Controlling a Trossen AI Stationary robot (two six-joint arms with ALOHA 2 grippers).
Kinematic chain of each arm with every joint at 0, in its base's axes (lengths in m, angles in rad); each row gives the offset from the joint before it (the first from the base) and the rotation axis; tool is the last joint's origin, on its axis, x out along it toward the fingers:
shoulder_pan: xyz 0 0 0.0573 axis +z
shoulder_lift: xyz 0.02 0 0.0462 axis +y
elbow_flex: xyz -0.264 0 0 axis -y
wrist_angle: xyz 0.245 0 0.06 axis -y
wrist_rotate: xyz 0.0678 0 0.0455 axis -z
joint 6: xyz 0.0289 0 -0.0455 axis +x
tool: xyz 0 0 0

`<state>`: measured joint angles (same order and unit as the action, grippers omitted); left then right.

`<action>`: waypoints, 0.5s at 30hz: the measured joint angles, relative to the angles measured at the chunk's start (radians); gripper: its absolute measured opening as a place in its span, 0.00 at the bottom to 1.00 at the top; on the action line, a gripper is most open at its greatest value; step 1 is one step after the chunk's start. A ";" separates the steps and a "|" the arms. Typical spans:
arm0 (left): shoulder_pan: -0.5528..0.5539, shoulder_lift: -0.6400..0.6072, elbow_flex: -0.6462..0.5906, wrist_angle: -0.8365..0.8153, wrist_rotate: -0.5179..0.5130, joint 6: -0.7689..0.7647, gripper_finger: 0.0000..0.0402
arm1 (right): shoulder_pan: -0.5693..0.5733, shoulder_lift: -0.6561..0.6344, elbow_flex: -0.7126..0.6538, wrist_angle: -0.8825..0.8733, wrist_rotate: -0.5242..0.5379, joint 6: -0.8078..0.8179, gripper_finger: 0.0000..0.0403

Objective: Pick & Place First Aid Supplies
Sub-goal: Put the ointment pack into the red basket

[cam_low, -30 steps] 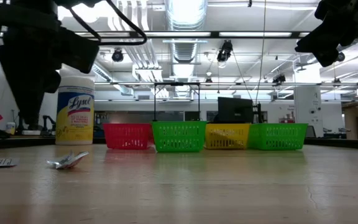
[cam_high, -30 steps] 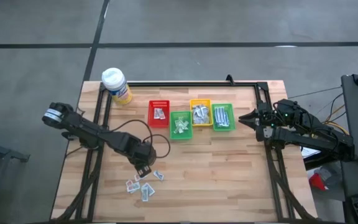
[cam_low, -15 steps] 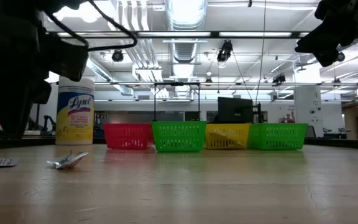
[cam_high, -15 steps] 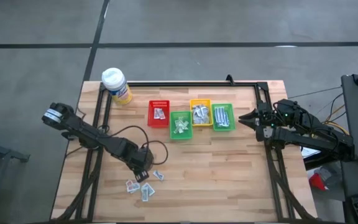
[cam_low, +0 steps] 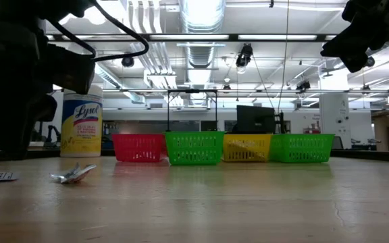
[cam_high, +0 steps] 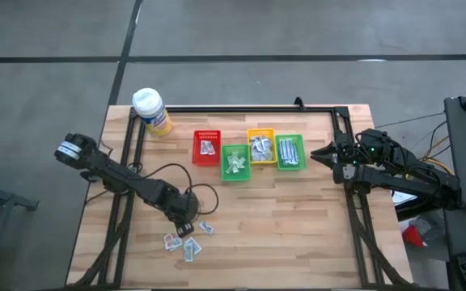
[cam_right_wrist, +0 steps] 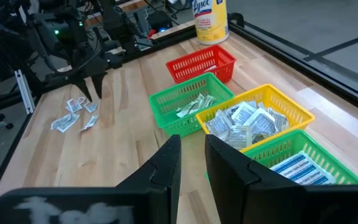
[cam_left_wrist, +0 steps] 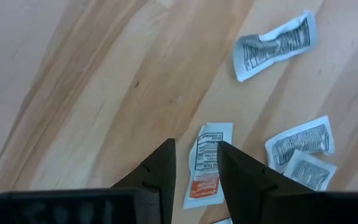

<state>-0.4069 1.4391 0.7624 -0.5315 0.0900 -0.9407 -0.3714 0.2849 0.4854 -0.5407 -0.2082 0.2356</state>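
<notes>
Several first aid supplies lie loose on the wooden table near its front left: small white packets (cam_high: 191, 249), and one crinkled packet (cam_low: 73, 174) in the low view. My left gripper (cam_left_wrist: 196, 146) points down, open, low over a white packet with an orange end (cam_left_wrist: 207, 163) that lies flat between its fingers. More packets (cam_left_wrist: 275, 45) lie beside it. My right gripper (cam_right_wrist: 192, 140) waits open with nothing between its fingers at the table's right, clear of the bins. My left gripper stands with one finger (cam_left_wrist: 235, 168) over the long edge of the orange-ended packet and the other beside it, coming from above. I cannot tell whether the fingers touch the packet, which lies flat on the table.
Four small bins stand in a row at the table's middle: red (cam_high: 207, 147), green (cam_high: 235, 162), yellow (cam_high: 260, 147), green (cam_high: 290, 152), each with packets inside. A yellow bottle with a white cap (cam_high: 152, 111) stands at the far left. A dark cable loops behind my left gripper.
My left gripper has come down toward the loose packets, shifting a little toward the table's near edge, and has tipped more steeply downward. Its fingers have kept the same gap. The packets have not moved.
</notes>
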 joint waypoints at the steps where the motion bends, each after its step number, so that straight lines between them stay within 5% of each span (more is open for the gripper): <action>1: -0.001 0.000 0.000 -0.001 0.004 0.010 0.27 | 0.000 0.000 0.000 0.000 0.000 0.000 0.18; 15: -0.013 0.085 0.000 0.003 0.030 0.054 0.27 | 0.000 0.000 0.000 0.000 0.000 0.000 0.21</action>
<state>-0.4199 1.5236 0.7629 -0.5284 0.1200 -0.8872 -0.3714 0.2851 0.4854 -0.5407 -0.2081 0.2356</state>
